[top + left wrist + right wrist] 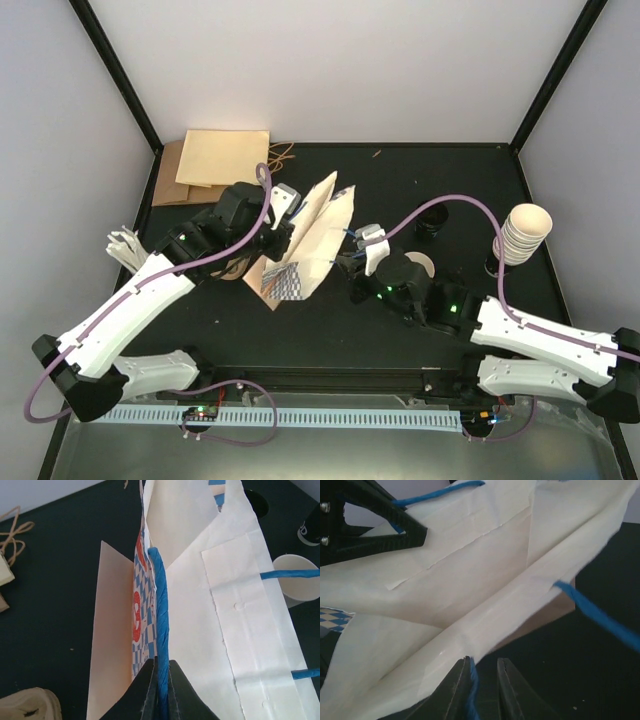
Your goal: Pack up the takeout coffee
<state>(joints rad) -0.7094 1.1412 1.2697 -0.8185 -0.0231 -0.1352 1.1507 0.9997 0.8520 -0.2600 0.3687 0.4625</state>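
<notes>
Left gripper (161,665) clenched on the bag's (305,250) left handle (161,605); right gripper (484,660) jaws a little apart, right handle (470,690) just lying against one finger, not pinched. Cup (297,580) sits mouth up on the table (330,330) right of the bag, near the right gripper. Likely light, thin-walled and easily crushed: I'd take it gently by the wall just under the rolled rim, no hard squeeze
</notes>
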